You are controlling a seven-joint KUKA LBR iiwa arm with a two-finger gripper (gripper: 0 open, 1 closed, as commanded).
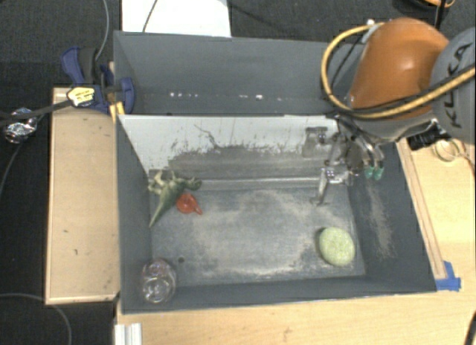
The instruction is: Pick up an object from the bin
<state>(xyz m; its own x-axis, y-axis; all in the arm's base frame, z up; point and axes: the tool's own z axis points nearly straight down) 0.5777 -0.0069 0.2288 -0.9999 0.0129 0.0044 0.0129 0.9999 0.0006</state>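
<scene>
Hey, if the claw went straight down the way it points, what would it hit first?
Most likely bare bin floor. The claw points down near the back right, and the pale green ball lies nearer the front, apparently off that line, though depth is hard to judge.

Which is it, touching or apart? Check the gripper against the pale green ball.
Apart. The camera view shows bare bin floor between the gripper, at back right, and the pale green ball.
</scene>
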